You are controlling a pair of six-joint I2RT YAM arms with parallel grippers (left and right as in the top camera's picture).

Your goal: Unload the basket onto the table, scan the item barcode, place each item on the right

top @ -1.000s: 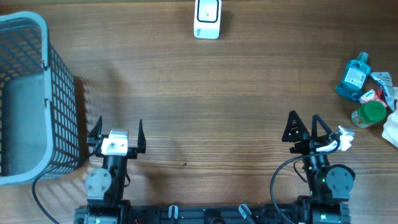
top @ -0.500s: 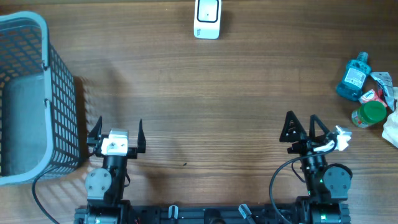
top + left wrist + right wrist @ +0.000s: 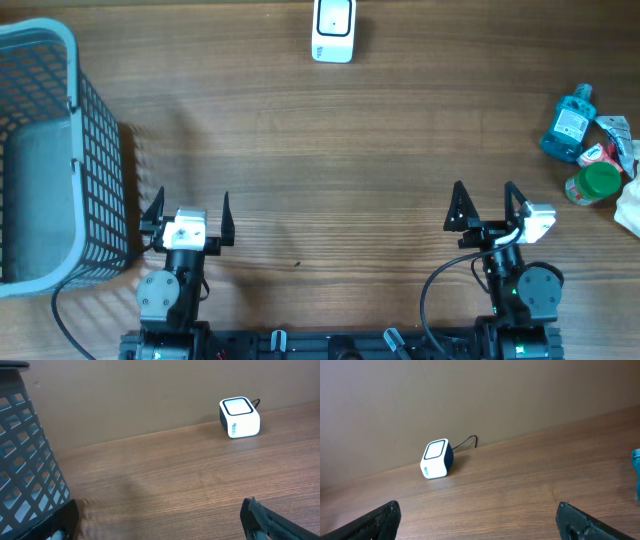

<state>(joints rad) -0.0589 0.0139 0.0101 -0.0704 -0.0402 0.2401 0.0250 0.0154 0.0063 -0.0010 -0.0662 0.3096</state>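
Observation:
A white barcode scanner with a dark window stands at the table's far edge; it also shows in the left wrist view and the right wrist view. The items lie in a cluster at the right edge: a blue bottle, a green-capped bottle and some packets. My left gripper is open near the front left, holding nothing. My right gripper is open near the front right, well short of the cluster. Bare wood lies between both pairs of fingers.
A tall grey mesh basket stands at the left edge, close beside my left gripper, and its wall fills the left of the left wrist view. The blue bottle's edge shows at the right of the right wrist view. A white cloth lies at the right edge.
My right gripper has turned a little to the left, its fingertips now level and facing the far edge. The left arm has not moved.

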